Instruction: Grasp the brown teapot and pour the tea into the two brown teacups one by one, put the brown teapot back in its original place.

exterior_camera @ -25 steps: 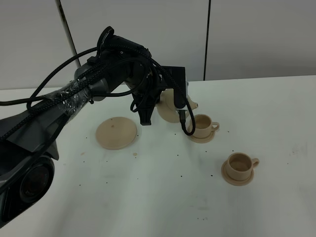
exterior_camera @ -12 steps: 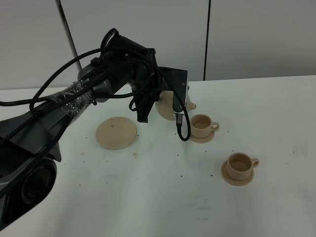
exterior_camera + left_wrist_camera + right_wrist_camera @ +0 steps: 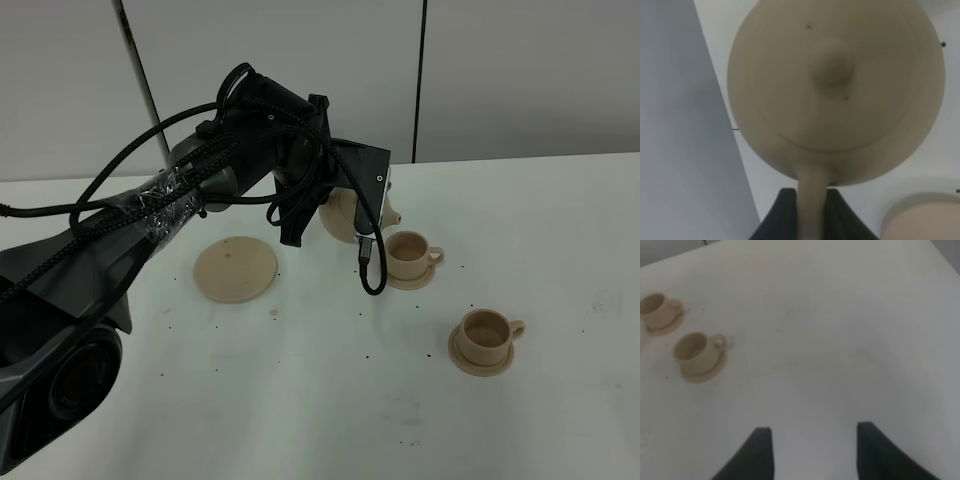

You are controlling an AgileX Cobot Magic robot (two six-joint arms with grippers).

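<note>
Left wrist view: the left gripper (image 3: 812, 202) is clamping shut on the loop handle (image 3: 812, 182) of the brown teapot (image 3: 835, 85), with the lid knob (image 3: 832, 70) facing the camera. The exterior high view is hiding that grip behind the arm (image 3: 180, 190), but it is showing the spout just beside the farther teacup (image 3: 409, 252), with the nearer teacup (image 3: 486, 336) and the large saucer (image 3: 235, 268) sitting apart. Right wrist view: the right gripper (image 3: 813, 430) is hanging partly open over the white table (image 3: 840, 340) and holding nothing.
</note>
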